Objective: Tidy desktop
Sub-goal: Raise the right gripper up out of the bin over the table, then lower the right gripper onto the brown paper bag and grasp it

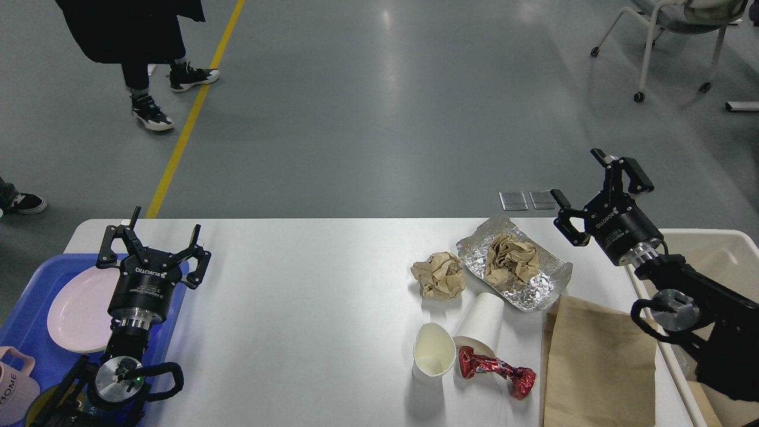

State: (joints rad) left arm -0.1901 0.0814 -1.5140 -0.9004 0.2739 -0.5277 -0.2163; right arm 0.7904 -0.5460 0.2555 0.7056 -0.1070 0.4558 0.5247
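The white desktop (pixel 308 308) spans the view. On its right half lie a crumpled brown paper ball (pixel 439 274), a foil sheet (pixel 542 284) with crumpled brown paper (pixel 512 260) on it, a tipped white paper cup (pixel 481 323), an upright white paper cup (pixel 433 351), a red foil wrapper (pixel 497 370) and a flat brown paper bag (pixel 596 362). My right gripper (pixel 596 184) is open and empty, raised above the desktop's far right corner. My left gripper (pixel 153 237) is open and empty above the desktop's left edge.
A blue tray (pixel 26 320) at the left holds a pink plate (pixel 77 308) and a pink mug (pixel 15 385). A beige bin (pixel 711 255) stands at the right. A person (pixel 133 35) walks beyond the table. A wheeled chair (pixel 670 24) is at the far right.
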